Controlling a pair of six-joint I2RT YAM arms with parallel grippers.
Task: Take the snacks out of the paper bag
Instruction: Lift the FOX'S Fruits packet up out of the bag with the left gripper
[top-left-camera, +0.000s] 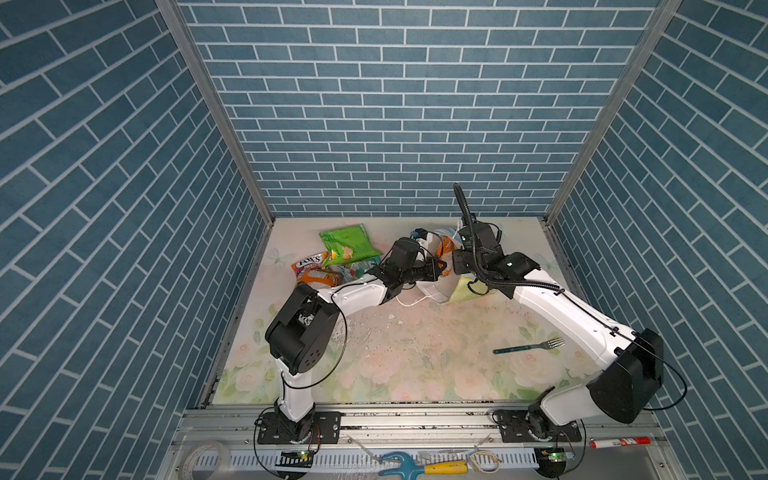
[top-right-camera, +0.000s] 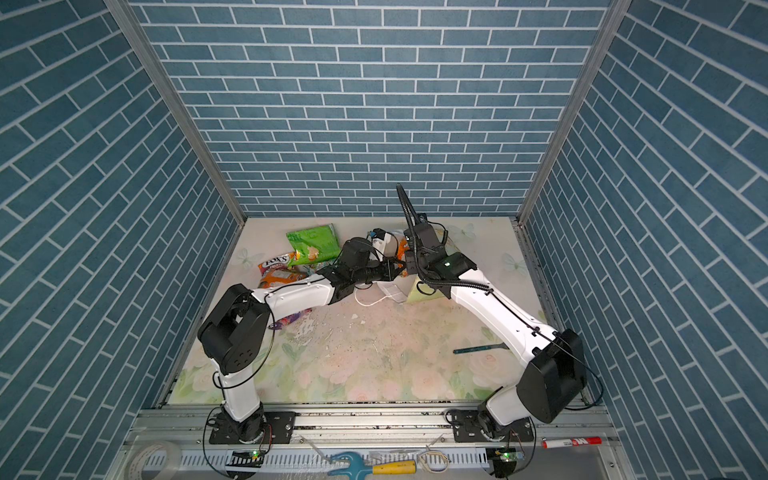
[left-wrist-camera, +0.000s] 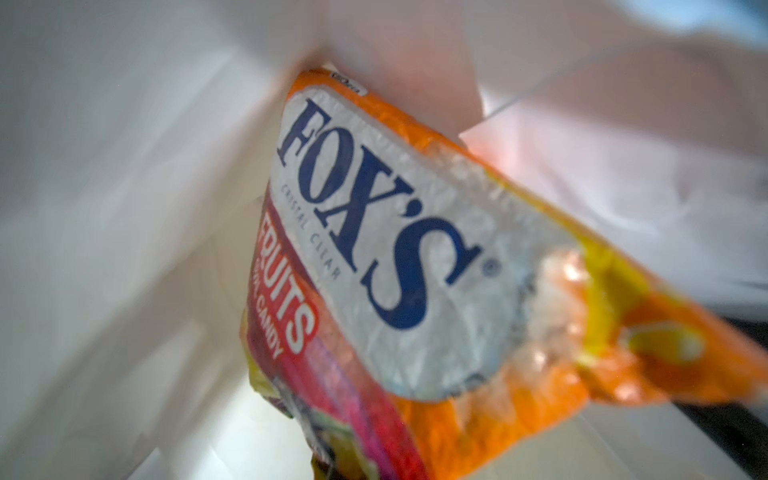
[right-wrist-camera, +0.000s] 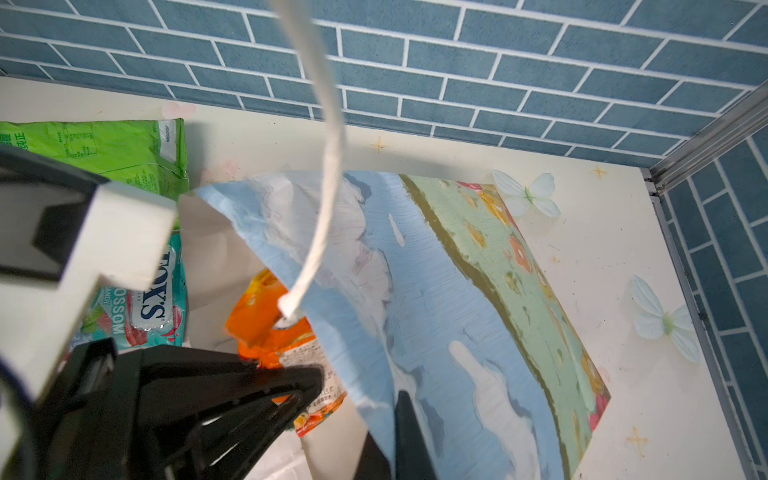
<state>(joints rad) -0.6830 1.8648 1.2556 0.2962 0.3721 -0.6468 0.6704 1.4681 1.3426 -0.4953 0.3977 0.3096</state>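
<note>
The paper bag (top-left-camera: 467, 291) lies on its side at the back of the table, its sky print (right-wrist-camera: 436, 291) facing up and its white inside (left-wrist-camera: 124, 208) showing. My left gripper (right-wrist-camera: 307, 386) reaches into its mouth, shut on an orange FOX'S packet (left-wrist-camera: 395, 232). My right gripper (right-wrist-camera: 388, 449) is shut on the bag's upper rim, with the cord handle (right-wrist-camera: 328, 166) looping above. Outside the bag at back left lie a green chip bag (top-left-camera: 347, 245), a FOX'S packet (top-left-camera: 307, 262), an orange bag (top-left-camera: 318, 277) and a teal FOX'S packet (right-wrist-camera: 153, 307).
A teal-handled fork (top-left-camera: 528, 347) lies on the floral table (top-left-camera: 415, 365) in front of the right arm. A purple packet edge (top-right-camera: 291, 320) peeks from under the left forearm. Blue brick walls close in the back and both sides.
</note>
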